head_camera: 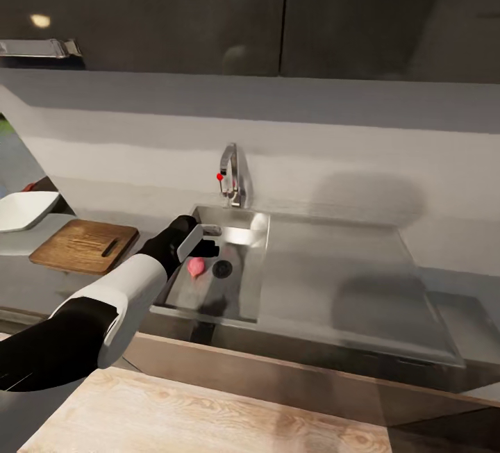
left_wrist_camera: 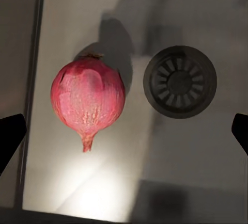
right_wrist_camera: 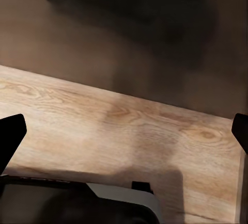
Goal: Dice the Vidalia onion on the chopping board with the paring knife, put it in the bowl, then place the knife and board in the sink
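Note:
The Vidalia onion (head_camera: 195, 267) is reddish pink and lies on the floor of the sink (head_camera: 258, 232), just left of the round drain (head_camera: 222, 269). My left gripper (head_camera: 201, 251) hangs open inside the basin, right above the onion and apart from it. In the left wrist view the onion (left_wrist_camera: 88, 97) lies beside the drain (left_wrist_camera: 180, 81), with the two dark fingertips (left_wrist_camera: 10, 136) spread wide at the frame edges. The chopping board (head_camera: 83, 246) lies on the countertop (head_camera: 35, 290) left of the sink, and the white bowl (head_camera: 24, 208) sits behind it. My right gripper (right_wrist_camera: 125, 133) is open over wooden floor.
The chrome tap (head_camera: 232, 175) with its red knob stands behind the basin. A flat drainboard (head_camera: 340, 279) stretches to the right. Dark upper cabinets (head_camera: 278, 8) hang above the grey wall. A light wooden surface (head_camera: 208, 415) lies below the counter's front edge.

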